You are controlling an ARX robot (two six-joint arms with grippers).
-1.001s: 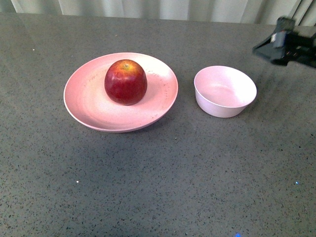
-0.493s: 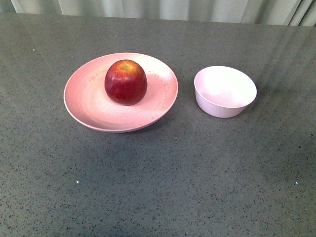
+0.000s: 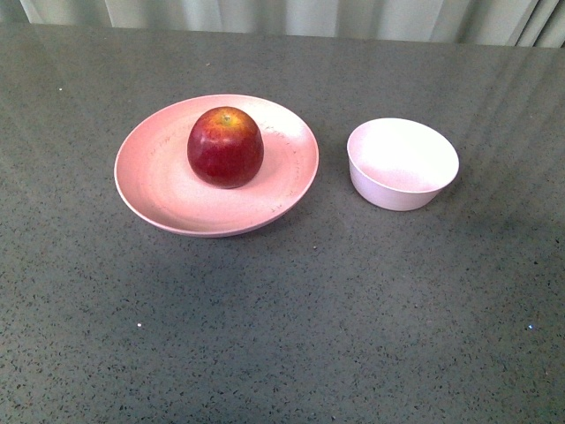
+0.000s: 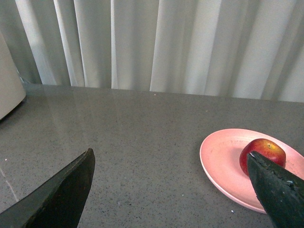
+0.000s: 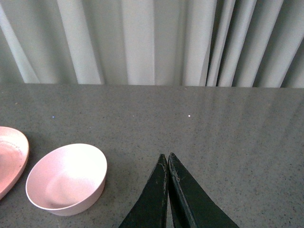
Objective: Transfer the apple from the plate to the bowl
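On a dark grey speckled table point(image 3: 282, 336), glossy enough to mirror the pale pleated curtain point(image 3: 265, 13) along its far edge, the plate point(image 3: 150, 177) sits left of centre. The apple point(image 3: 225, 147) rests on it, stem dimple up. The empty bowl point(image 3: 403, 163) stands just right of the plate, not touching it. The left gripper point(image 4: 171, 154) hangs left of the plate with its fingers spread wide. The right gripper point(image 5: 168, 156), right of the bowl, has its fingers pressed together on nothing. Part of an off-white object point(image 4: 7, 80) shows in the left wrist view.
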